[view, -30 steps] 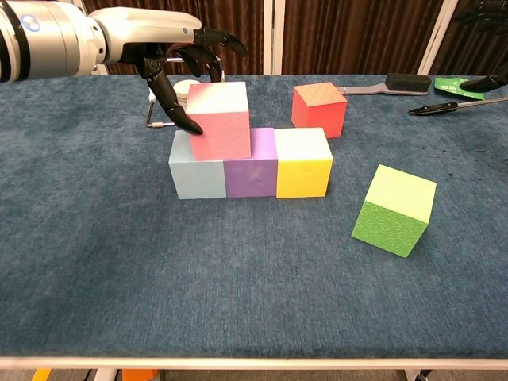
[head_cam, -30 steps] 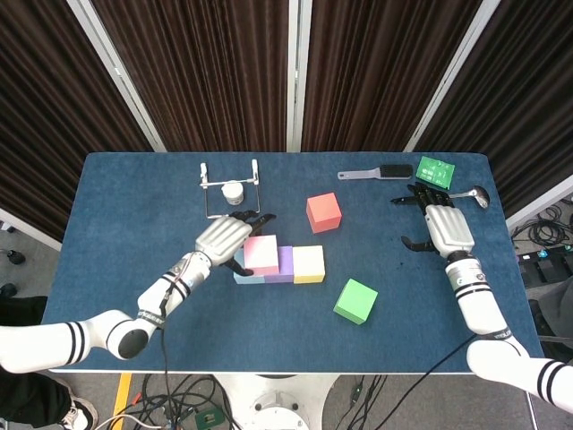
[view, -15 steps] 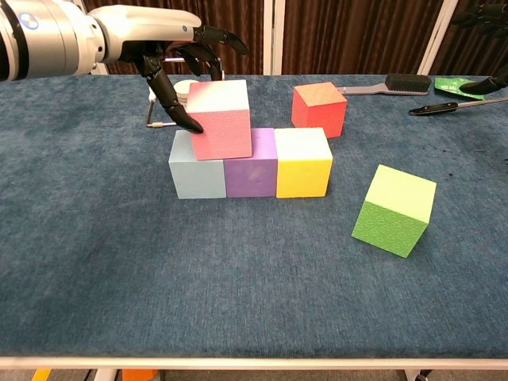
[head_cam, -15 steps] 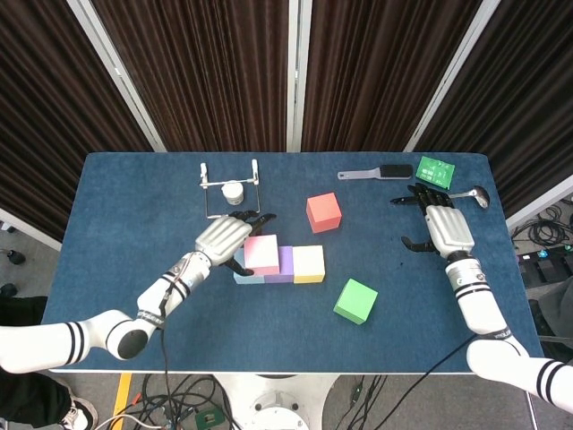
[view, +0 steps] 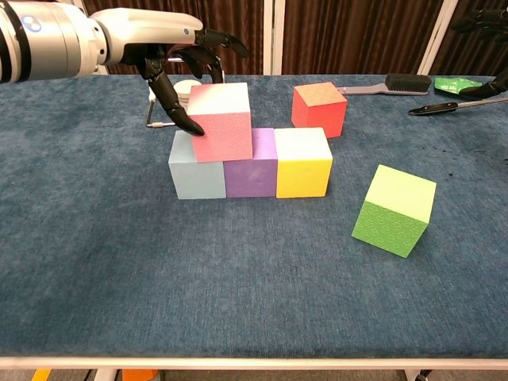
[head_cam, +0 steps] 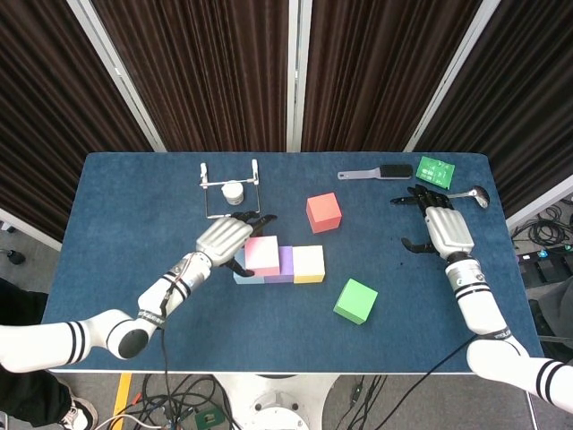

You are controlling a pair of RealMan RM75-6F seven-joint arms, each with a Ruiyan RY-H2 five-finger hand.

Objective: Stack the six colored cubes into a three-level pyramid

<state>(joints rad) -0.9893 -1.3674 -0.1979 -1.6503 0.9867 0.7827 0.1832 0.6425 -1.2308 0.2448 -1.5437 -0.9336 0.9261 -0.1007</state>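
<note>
Table (head_cam: 116,215) with blue cloth is carrying everything. Left hand (head_cam: 224,238) is reaching over the pink cube (view: 220,121); its dark fingers (view: 171,99) are touching the cube's left side and top back edge, so it is holding this cube. The pink cube is sitting on the blue cube (view: 195,175) and the purple cube (view: 251,171), a little tilted. The yellow cube (view: 302,163) is touching the purple one, closing a row of three. Right hand (head_cam: 445,228) is resting far to the right with fingers apart, gripping nothing. The green cube (view: 394,209) is lying alone, tilted, in front right. The red cube (view: 319,109) is standing behind the row. A wire rack (head_cam: 230,190) is holding a small white cup (head_cam: 233,192). A brush (head_cam: 376,172) is lying near the far edge.
</note>
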